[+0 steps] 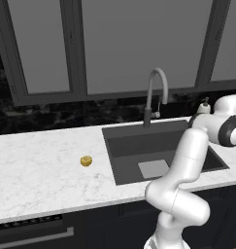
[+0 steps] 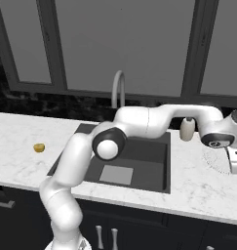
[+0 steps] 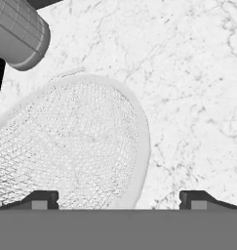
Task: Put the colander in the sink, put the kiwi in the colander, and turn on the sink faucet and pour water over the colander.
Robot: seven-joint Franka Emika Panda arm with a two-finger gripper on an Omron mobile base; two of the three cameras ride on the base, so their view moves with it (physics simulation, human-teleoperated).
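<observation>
White marble counter (image 1: 37, 170) is spreading across the front of the kitchen, with dark cabinet fronts below it. Nearest the hand camera, the gripper (image 3: 119, 199) is hovering with its two dark fingertips (image 3: 39, 199) spread wide apart and holding nothing, the colander's rim passing between them. The colander (image 3: 76, 146) is lying on the marble to the right of the sink, a round white mesh bowl with a pale smooth rim, its fine weave showing clearly from the hand camera; from the right base camera it is appearing merely as a faint pale disc (image 2: 218, 161) under the hand. The kiwi (image 1: 86, 160), small and yellow-brown, is sitting on the counter left of the sink, well apart from the colander. The sink (image 1: 124, 146) is lying dark grey with a lighter square on its floor. Behind it the sink faucet (image 1: 156, 92) is arching up, and a beige soap dispenser (image 2: 187, 129) is standing near the back right corner, before dark windows (image 1: 119, 44).
</observation>
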